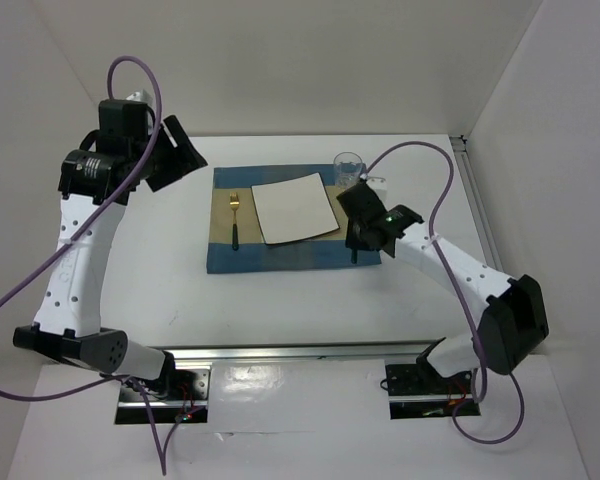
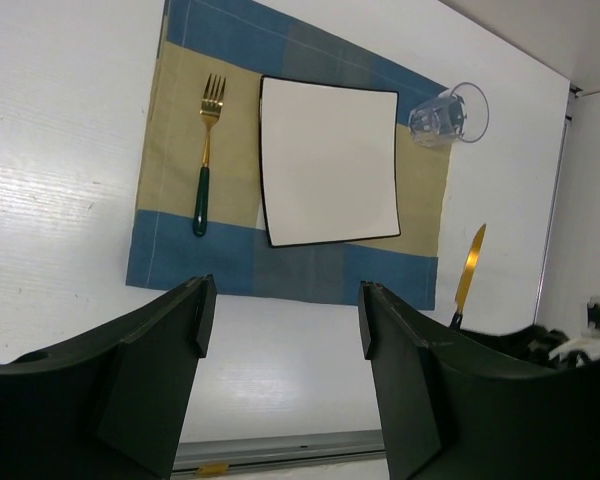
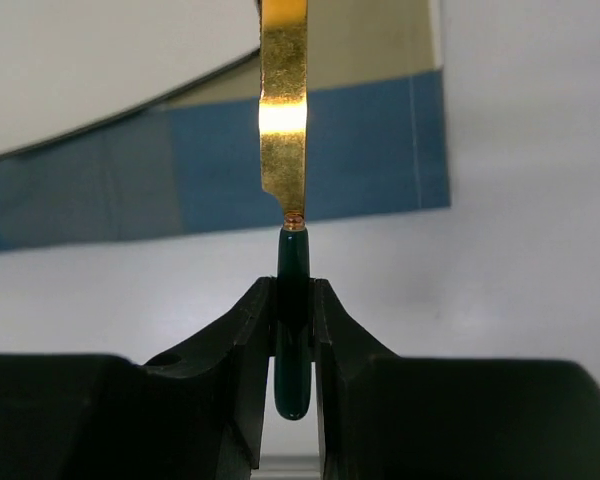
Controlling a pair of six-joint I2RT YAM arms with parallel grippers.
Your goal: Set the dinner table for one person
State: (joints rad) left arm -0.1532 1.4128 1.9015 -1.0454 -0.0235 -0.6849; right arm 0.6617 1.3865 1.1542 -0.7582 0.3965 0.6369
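Item: knife (image 3: 283,100), green handle pinched in my right hand (image 3: 293,300), blade forward, presumably for laying right of the plate (image 1: 293,208). Upper left: my left hand (image 2: 285,310), gaping, idle. The surface (image 1: 160,280) spans mid-frame beneath.

Left gripper (image 2: 283,300) and right gripper (image 3: 292,290) are looking matte black and angular. White perforated arm links (image 1: 75,250) are trailing purple cables (image 1: 135,59).

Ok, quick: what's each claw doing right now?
Left claw: open, holding nothing.
Right claw: shut on the green handle of the gold knife.
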